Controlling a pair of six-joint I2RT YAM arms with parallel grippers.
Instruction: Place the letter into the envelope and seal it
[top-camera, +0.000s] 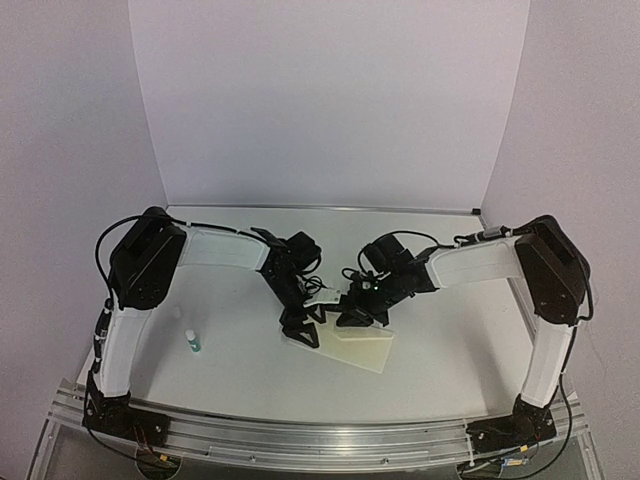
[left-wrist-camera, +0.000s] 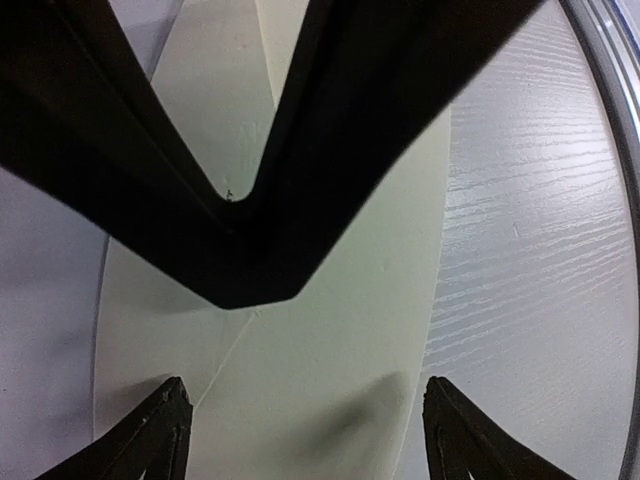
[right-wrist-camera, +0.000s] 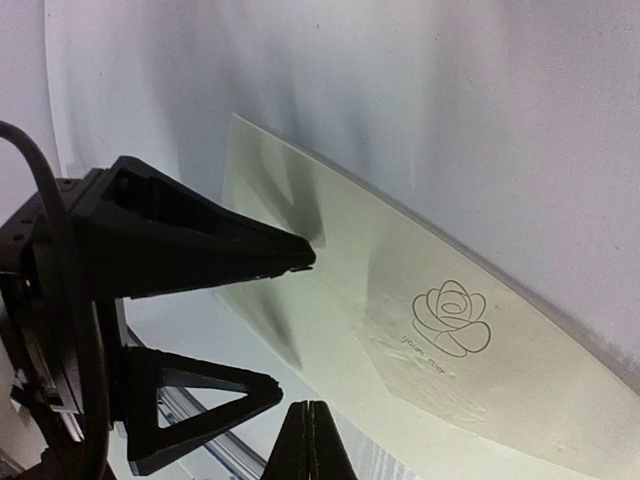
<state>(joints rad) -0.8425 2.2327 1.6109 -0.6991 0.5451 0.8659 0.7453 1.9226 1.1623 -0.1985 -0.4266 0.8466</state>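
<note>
Closest to the lens in the right wrist view, the right gripper (right-wrist-camera: 310, 425) shows its two fingers pressed together, only a thin line between them and nothing visibly held; just beyond its tip lies the envelope (right-wrist-camera: 350, 250), flat on the table, its triangular flap folded down against the body and bearing an outlined rose (right-wrist-camera: 452, 318) with small lettering beneath, too fine to read; whether the letter is inside cannot be told; the left gripper (right-wrist-camera: 290, 325) stands at the envelope's left end, fingers spread wide, one fingertip down over the paper; from overhead both grippers hang close together above the envelope, near the middle of the white table (top-camera: 450, 340); a small white and teal bottle (top-camera: 193, 343) stands upright to the left, apart from the envelope; a metal rail (top-camera: 320, 435) runs along the near edge.
</note>
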